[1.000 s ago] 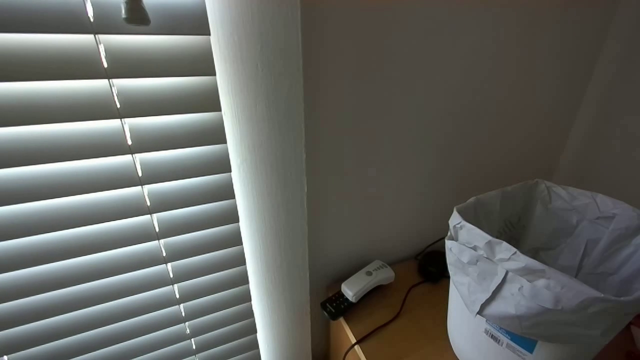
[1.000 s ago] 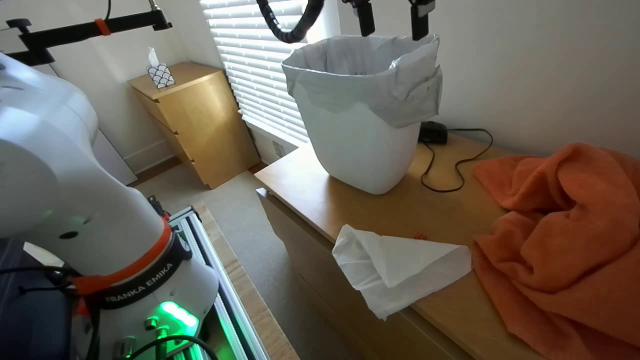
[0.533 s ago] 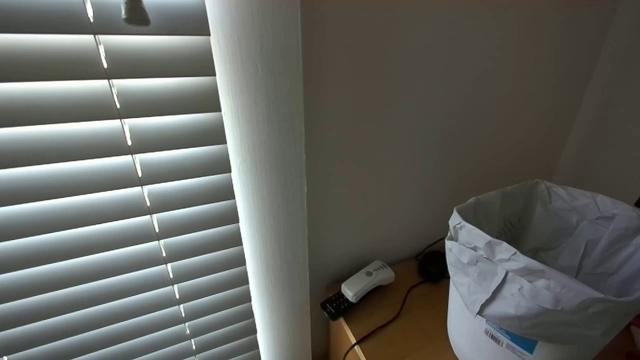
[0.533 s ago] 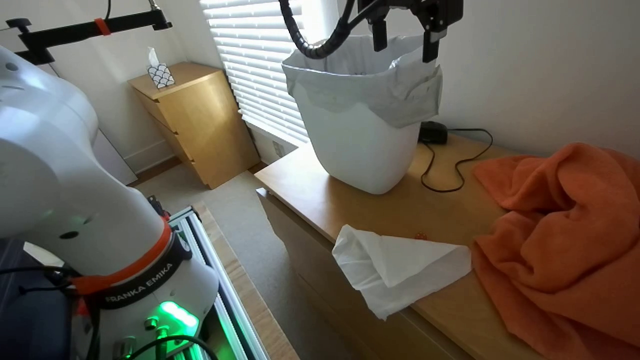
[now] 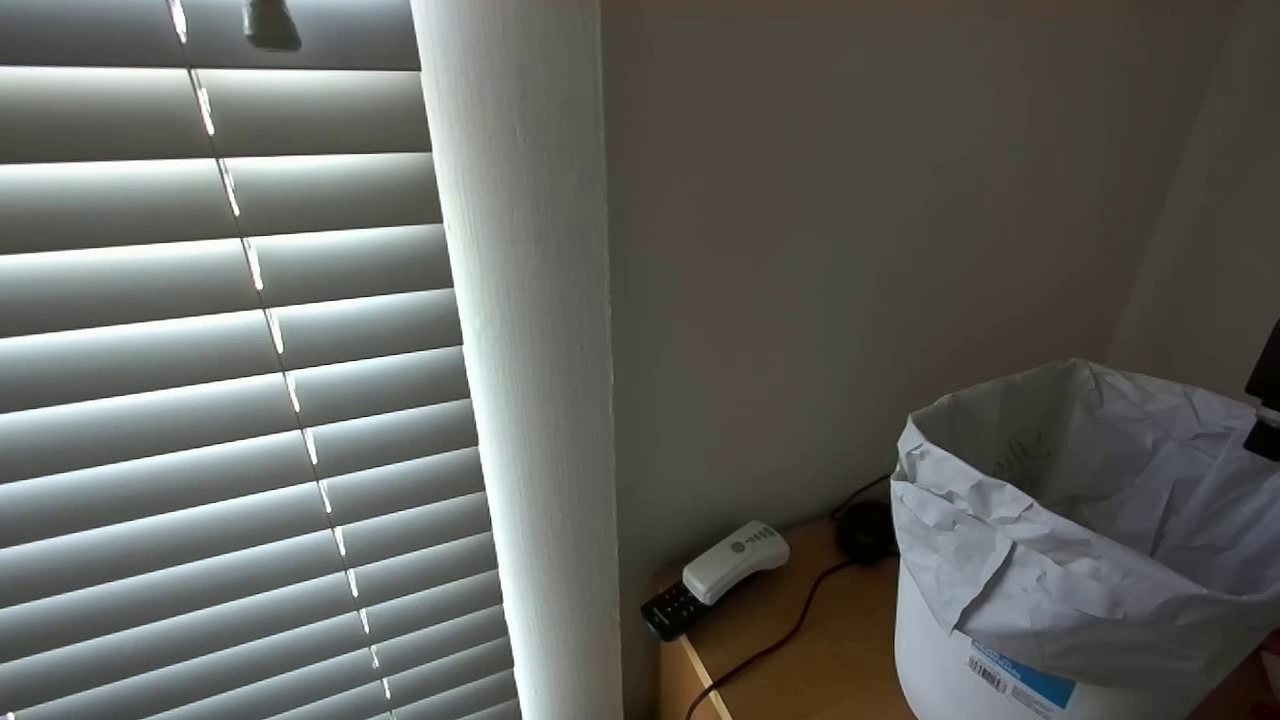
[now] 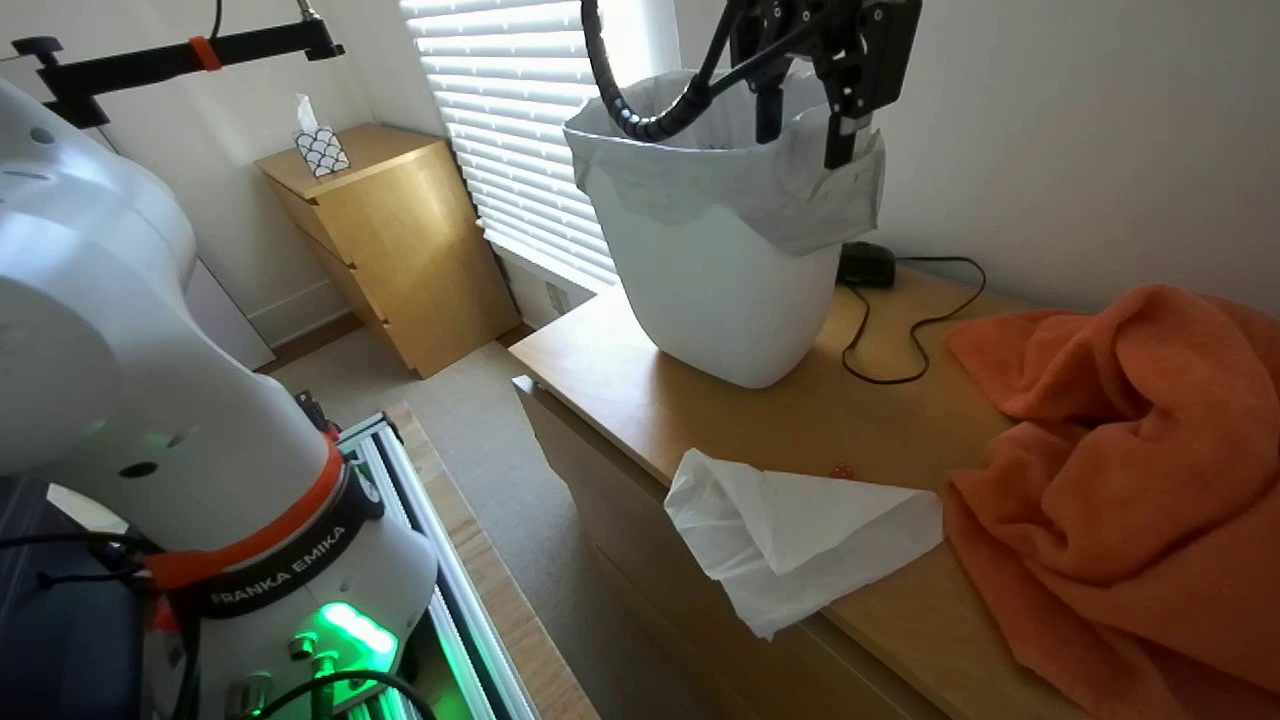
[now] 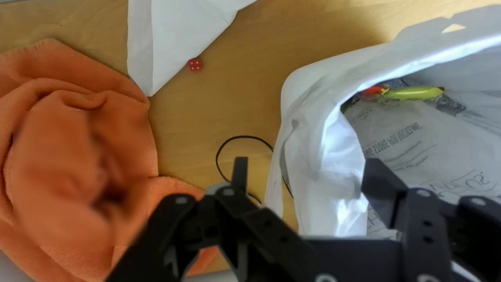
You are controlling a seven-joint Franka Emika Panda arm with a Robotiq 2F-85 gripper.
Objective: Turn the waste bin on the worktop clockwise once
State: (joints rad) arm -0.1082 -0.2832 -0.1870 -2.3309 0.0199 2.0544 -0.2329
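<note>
The white waste bin [image 6: 715, 290] stands upright on the brown wooden worktop [image 6: 850, 420], and also shows in an exterior view [image 5: 935, 640]. Its crinkled white liner [image 6: 810, 190] is folded over the rim. My gripper [image 6: 804, 145] is open at the bin's rim on the wall side. In the wrist view my gripper [image 7: 304, 172] straddles the rim and liner [image 7: 321, 196]: one finger is over the inside, the other outside above the worktop [image 7: 235, 98]. I cannot tell whether a finger touches the liner. In an exterior view only part of a finger [image 5: 1265, 435] shows at the right edge.
An orange cloth [image 6: 1130, 470], a white paper sheet [image 6: 790, 530] and a red die [image 7: 195, 64] lie on the worktop. A black adapter [image 6: 866, 265] with cable sits behind the bin. Remotes [image 5: 735, 560] lie beside it near the blinds [image 5: 250, 400]. A yellow-green item [image 7: 415, 93] is inside the bin.
My gripper has come down from above the bin to its rim, with the fingers now on either side. It has begun to close but is still open. The bin has not moved.
</note>
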